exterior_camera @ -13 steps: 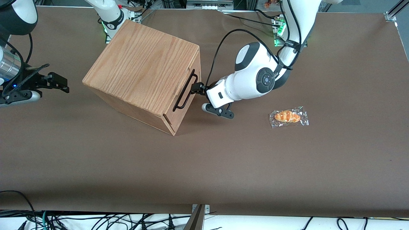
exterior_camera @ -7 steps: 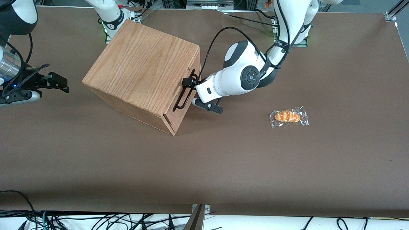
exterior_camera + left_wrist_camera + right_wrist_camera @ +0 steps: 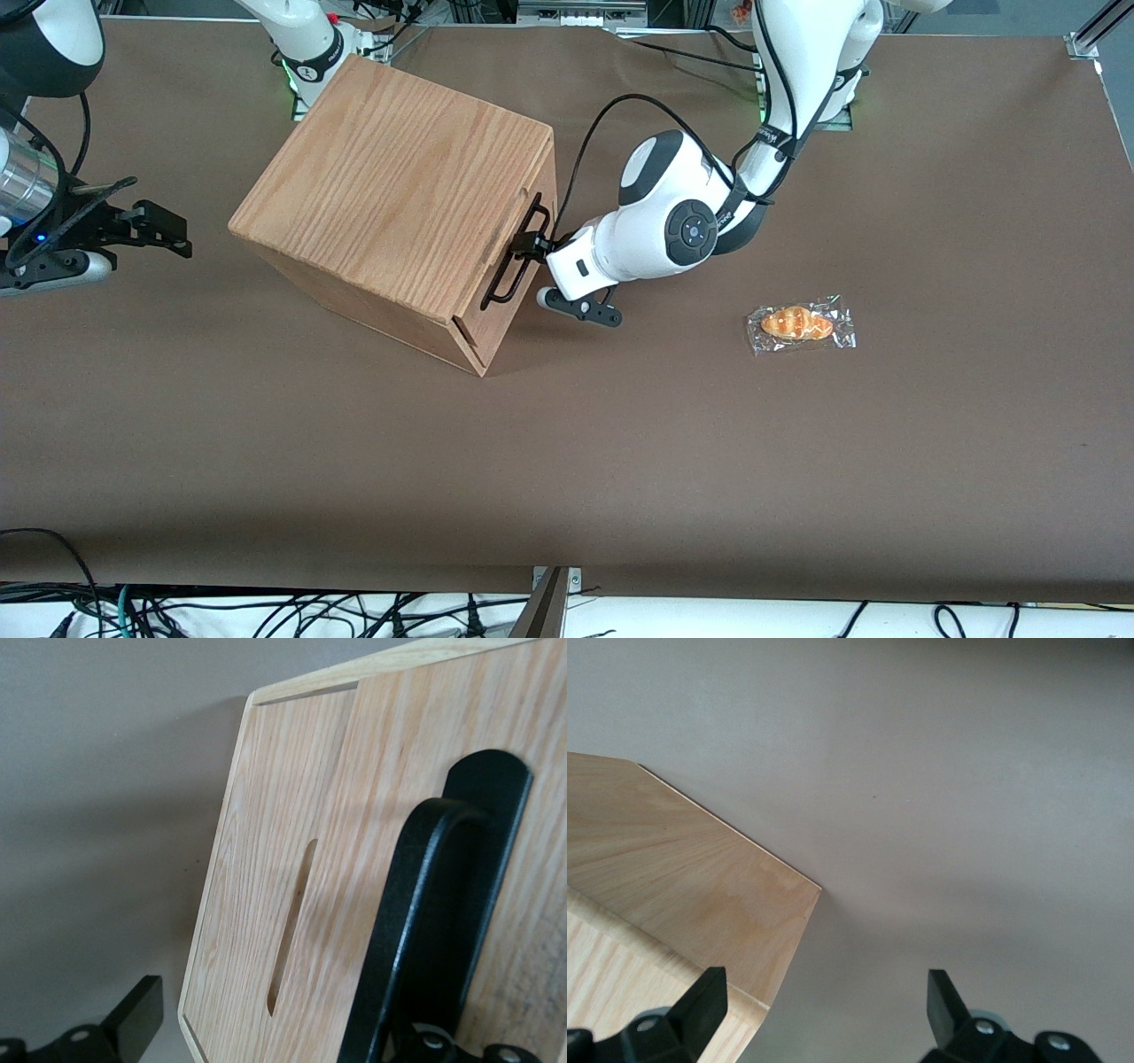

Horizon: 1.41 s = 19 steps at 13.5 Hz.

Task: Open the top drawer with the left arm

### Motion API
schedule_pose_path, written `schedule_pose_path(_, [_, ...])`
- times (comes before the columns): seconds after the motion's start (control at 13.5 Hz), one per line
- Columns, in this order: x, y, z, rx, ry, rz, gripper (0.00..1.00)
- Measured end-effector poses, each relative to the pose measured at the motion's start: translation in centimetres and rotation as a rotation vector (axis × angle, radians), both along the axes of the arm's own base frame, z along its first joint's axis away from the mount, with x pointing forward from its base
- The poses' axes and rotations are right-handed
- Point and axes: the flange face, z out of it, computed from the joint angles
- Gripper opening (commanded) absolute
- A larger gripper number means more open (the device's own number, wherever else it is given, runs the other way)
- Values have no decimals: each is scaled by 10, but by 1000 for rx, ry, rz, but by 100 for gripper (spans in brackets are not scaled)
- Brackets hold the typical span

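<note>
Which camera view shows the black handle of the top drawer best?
The front view: the whole handle shows, with the gripper at it. The left wrist view shows only part of it close up. The right wrist view shows none.

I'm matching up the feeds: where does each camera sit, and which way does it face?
Front view: high over the table, looking down on the cabinet, left arm and tool at the handle.
Left wrist view: right against the top drawer front.
Right wrist view: down on table and cabinet corner.
All share the cabinet.
</note>
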Motion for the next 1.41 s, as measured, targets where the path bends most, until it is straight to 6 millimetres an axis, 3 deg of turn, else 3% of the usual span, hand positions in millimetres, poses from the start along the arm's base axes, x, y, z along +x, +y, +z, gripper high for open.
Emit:
schedule_pose_path(0.52, [20,24,-3,53,-43,15,100])
schedule_pose_path(0.97, [53,69,2,84,-73,49,100])
schedule_pose_path(1.41, [62,85,4,85,-59,63,100])
